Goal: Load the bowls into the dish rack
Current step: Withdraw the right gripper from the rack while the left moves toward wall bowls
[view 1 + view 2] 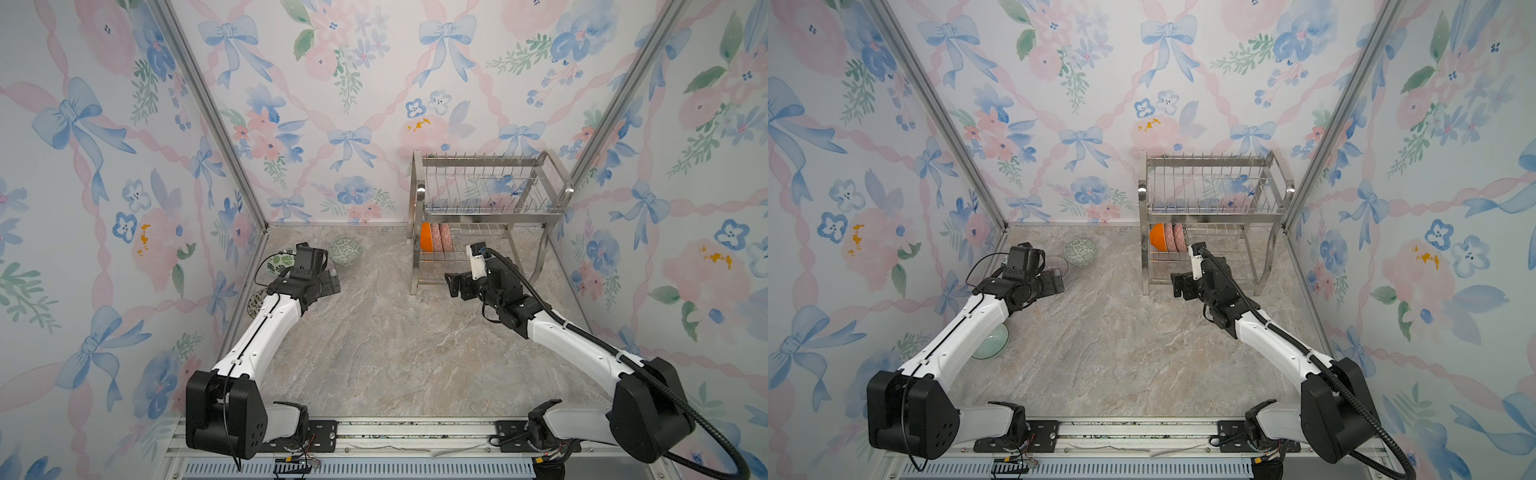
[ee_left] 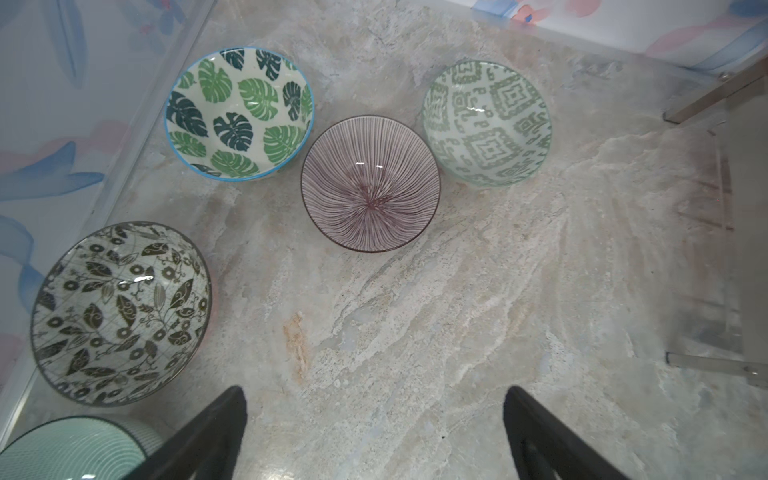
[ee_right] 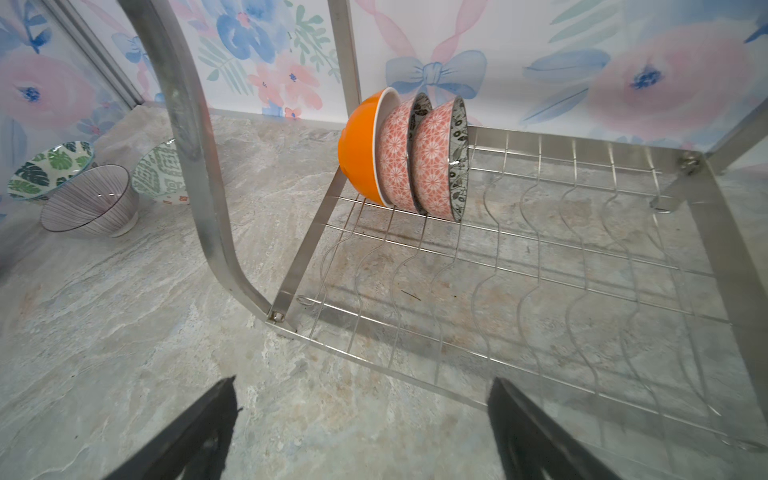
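Bowls, orange and pink-patterned, on edge in dish rack, left claw and right claw spread

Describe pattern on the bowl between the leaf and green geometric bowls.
Purple-line bowl: fine lines radiating from its centre; best in left wrist view.

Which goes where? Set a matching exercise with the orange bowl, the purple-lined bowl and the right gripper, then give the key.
Things
1. orange bowl
2. purple-lined bowl
3. right gripper

Places and states
A. open, holding nothing, in front of the dish rack
B. standing on edge in the rack's lower tier
C. upright on the table, between the leaf bowl and the geometric bowl

Pairs: 1-B, 2-C, 3-A
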### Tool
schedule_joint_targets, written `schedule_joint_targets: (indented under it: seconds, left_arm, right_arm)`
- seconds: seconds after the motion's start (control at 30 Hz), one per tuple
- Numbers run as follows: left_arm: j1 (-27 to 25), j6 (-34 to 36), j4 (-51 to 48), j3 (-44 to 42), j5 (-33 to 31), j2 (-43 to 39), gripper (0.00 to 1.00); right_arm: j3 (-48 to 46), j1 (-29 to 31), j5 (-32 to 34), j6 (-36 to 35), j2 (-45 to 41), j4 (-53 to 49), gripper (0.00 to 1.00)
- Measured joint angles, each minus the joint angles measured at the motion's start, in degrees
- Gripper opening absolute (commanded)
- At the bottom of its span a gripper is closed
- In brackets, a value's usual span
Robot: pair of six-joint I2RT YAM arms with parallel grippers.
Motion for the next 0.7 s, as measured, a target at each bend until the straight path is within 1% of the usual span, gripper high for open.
schedule_joint_targets:
  seconds: [0.17,0.37,0.53,0.7]
  left_arm:
    - [1.4,1.3,-1.5,0.0,-4.7,0.1,0.98]
    - [5.0,1.4,-1.6,-0.4,-7.5,0.2,0.98]
    - [6.6,-0.1,-1.9,-3.1,-7.8,-0.6,0.98]
    - [12.4,-2.3,-2.5,-6.5,-5.3,-1.9,0.98]
  right_arm:
    - [0.0,2.7,5.5,-2.0,0.0,-0.5,0.97]
    - [0.0,5.7,8.6,-3.8,0.0,-0.8,0.97]
    - [0.0,5.9,10.2,-3.9,0.1,-0.7,0.97]
    - [0.0,6.1,10.5,-3.8,1.6,-0.3,0.96]
